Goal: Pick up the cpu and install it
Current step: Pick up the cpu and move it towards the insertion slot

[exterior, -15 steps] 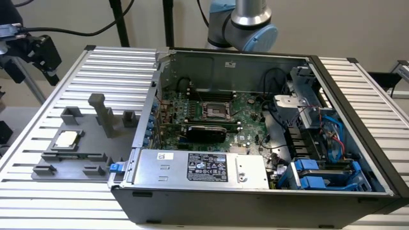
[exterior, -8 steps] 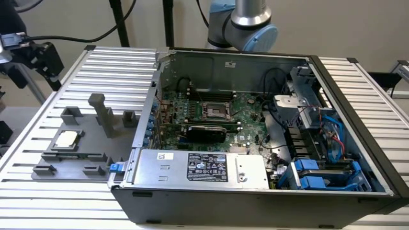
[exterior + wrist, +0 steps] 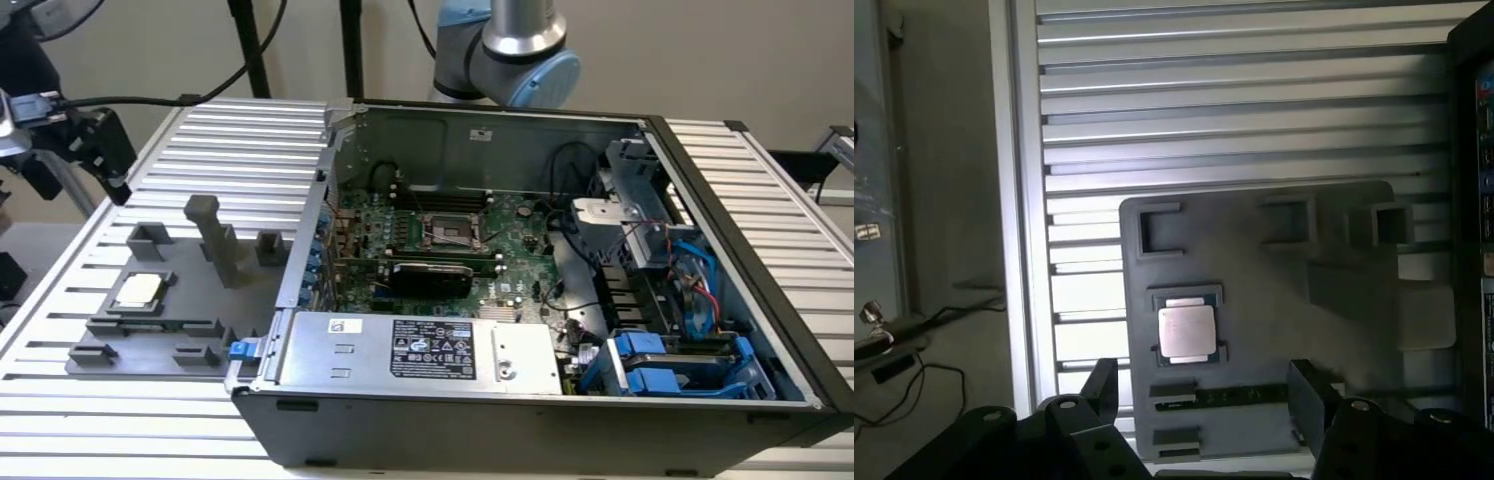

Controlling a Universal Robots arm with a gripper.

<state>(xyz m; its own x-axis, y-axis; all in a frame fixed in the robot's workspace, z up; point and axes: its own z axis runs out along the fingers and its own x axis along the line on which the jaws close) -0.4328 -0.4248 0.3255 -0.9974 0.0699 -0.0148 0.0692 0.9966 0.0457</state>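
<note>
Silver cpu (image 3: 1186, 331) in grey fixture (image 3: 1274, 290); tool (image 3: 1202, 385) spread wide, partly cut off

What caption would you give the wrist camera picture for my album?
Open gripper poised above the cpu, which lies in its seat on the grey fixture plate.

A silver and blue arm joint (image 3: 514, 50) is seen at the top of the exterior view. The gripper (image 3: 1202, 370) is held with its two black fingers (image 3: 1309, 400) spread well apart (a clear gap is left between them), and nothing is gripped.
</note>
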